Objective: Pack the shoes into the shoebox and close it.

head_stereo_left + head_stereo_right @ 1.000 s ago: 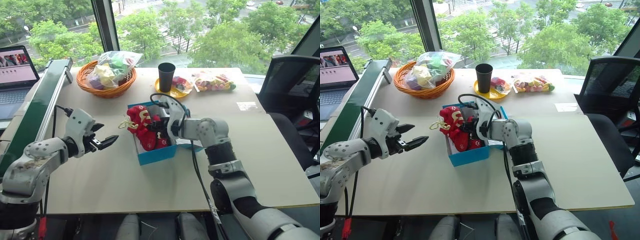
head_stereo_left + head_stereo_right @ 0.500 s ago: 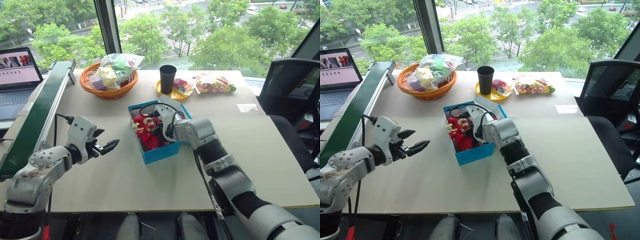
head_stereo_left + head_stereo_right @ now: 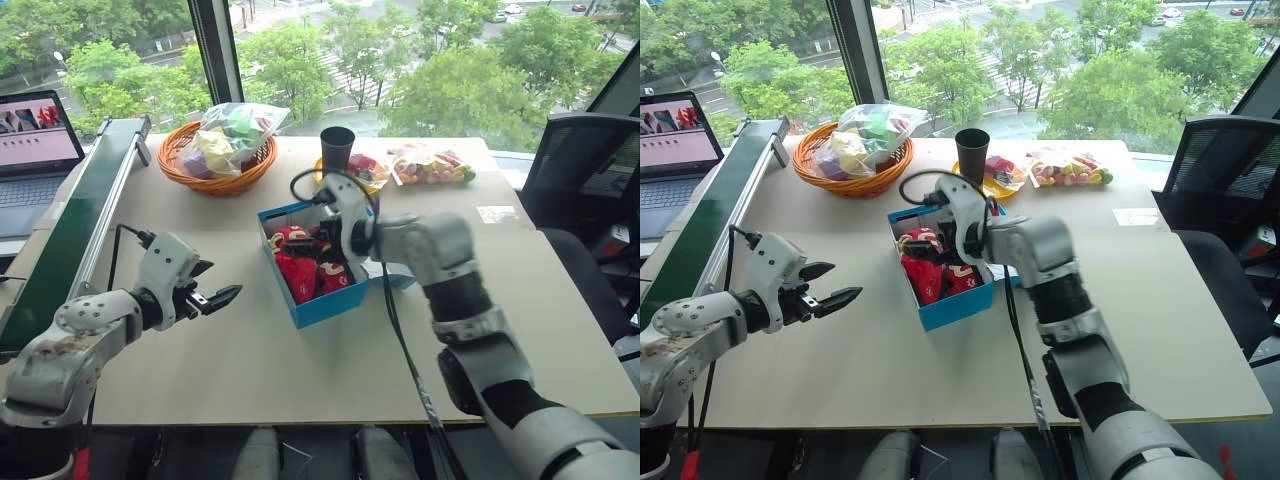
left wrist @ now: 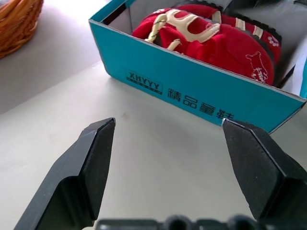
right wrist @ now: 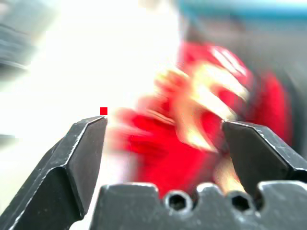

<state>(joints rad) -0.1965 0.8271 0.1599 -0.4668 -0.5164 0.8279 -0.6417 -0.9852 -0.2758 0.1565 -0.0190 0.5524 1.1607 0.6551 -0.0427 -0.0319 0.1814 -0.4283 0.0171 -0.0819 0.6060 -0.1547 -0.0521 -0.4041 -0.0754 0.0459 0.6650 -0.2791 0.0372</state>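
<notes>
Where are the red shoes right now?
The shoes lie inside the open blue shoebox mid-table, below the right gripper.

Red embroidered shoes (image 3: 308, 264) inside open blue shoebox (image 3: 325, 307), mid-table.

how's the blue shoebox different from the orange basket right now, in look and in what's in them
The shoebox is bright blue cardboard with straight walls and printed lettering; the basket is round, woven and orange. The shoebox holds the red shoes; the basket holds a clear bag of colourful items heaped above its rim. The shoebox sits mid-table near the right gripper; the basket sits farther back, by the window. Both are open-topped and rest on the table.
</notes>
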